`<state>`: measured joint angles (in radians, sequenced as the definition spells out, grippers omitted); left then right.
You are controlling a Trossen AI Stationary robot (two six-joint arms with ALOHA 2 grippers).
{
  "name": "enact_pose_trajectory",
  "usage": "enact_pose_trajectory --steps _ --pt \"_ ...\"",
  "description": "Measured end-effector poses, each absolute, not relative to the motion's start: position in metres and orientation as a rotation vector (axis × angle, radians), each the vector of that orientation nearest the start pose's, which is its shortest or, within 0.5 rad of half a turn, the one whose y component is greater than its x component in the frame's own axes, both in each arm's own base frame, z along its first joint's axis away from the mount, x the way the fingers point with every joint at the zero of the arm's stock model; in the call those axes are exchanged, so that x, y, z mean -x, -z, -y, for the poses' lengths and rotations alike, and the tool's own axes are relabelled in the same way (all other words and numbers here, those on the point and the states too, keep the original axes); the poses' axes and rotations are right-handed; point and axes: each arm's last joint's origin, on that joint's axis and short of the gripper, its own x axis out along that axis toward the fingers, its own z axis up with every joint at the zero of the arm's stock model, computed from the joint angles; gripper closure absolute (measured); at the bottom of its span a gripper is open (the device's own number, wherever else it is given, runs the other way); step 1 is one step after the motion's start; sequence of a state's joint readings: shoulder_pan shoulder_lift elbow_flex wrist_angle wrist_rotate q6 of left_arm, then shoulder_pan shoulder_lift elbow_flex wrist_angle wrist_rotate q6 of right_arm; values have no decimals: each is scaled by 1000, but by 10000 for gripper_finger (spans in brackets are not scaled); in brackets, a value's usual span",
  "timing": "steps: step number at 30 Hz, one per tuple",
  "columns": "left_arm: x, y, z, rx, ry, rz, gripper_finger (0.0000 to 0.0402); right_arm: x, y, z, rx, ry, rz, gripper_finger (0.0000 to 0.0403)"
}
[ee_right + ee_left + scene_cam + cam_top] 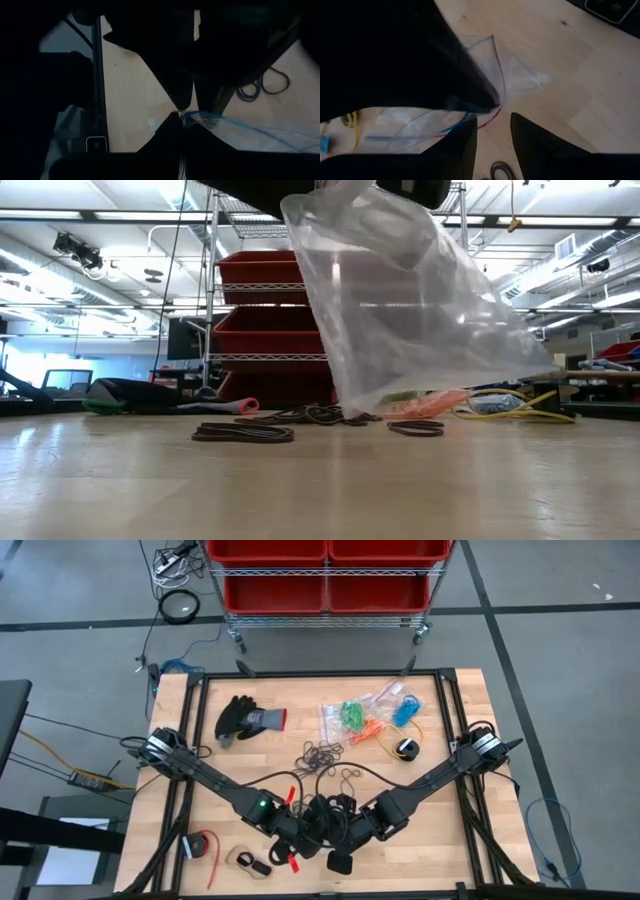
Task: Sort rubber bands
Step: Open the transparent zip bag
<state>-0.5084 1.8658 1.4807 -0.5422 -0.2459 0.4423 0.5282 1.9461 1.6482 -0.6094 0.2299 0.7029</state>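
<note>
You find both grippers meeting near table centre, toward 6 o'clock, a plastic bag (400,300) hanging between them. Loose rubber bands (322,754) lie at 12 o'clock of them, a glove (246,718) at 10 o'clock, filled bags (372,714) at 1 o'clock.

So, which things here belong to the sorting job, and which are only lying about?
Job:
- black rubber bands
- coloured rubber bands in bags
- clear bag, pinched by right gripper
- left gripper

Lying about:
- glove
- yellow cable
- red cable
</note>
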Motion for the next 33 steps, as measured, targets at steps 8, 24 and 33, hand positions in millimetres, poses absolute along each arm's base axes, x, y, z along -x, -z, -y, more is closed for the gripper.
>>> enact_pose_trajectory --steps 8,24,33 --pt "-355 -238 190 -762 450 -847 274 -374 -258 -210 -323 32 -885 403" --pt "-352 -236 183 -833 334 -902 275 -371 -258 -213 -341 14 -901 403" --pt "-353 -236 181 -868 271 -912 275 -367 -259 -221 -386 -59 -939 403"
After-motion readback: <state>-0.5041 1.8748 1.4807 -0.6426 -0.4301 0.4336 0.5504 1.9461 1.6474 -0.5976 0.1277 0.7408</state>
